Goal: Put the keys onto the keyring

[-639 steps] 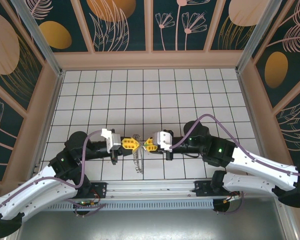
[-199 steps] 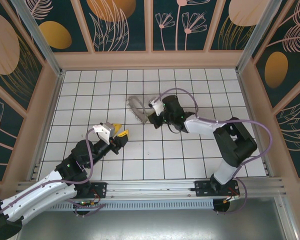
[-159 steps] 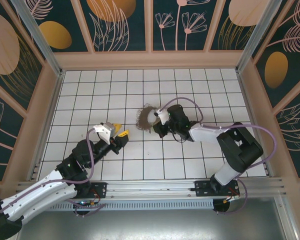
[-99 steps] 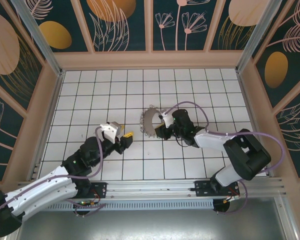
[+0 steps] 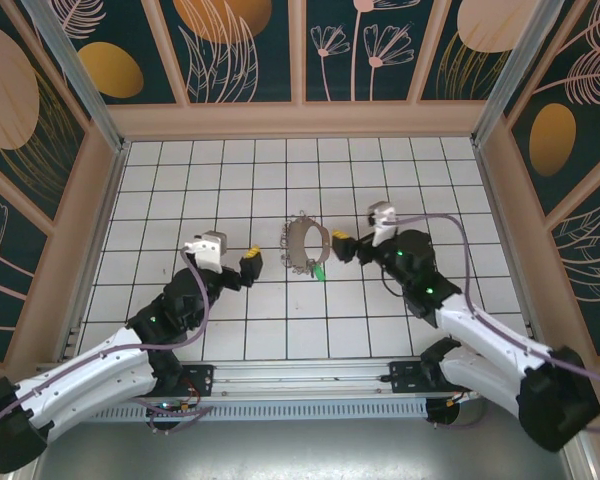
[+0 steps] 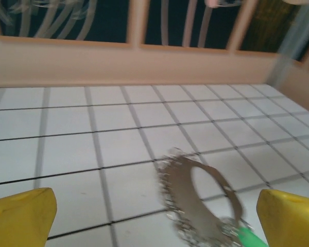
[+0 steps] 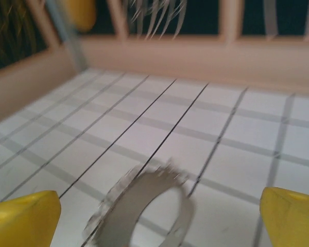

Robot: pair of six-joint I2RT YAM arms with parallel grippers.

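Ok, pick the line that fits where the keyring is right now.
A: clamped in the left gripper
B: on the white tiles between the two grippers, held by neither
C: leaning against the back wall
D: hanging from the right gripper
B: the keyring sits on the white tiles between the left gripper and the right gripper, and both grippers are spread open with nothing clamped in them.

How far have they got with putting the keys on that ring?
Looks done: the ring lies flat on the table with a green key touching its near edge; whether the key is actually threaded on, I cannot tell. In hand: nothing; the left claw and right claw stand open on either side of the ring. Left: perhaps only confirming the key is on.
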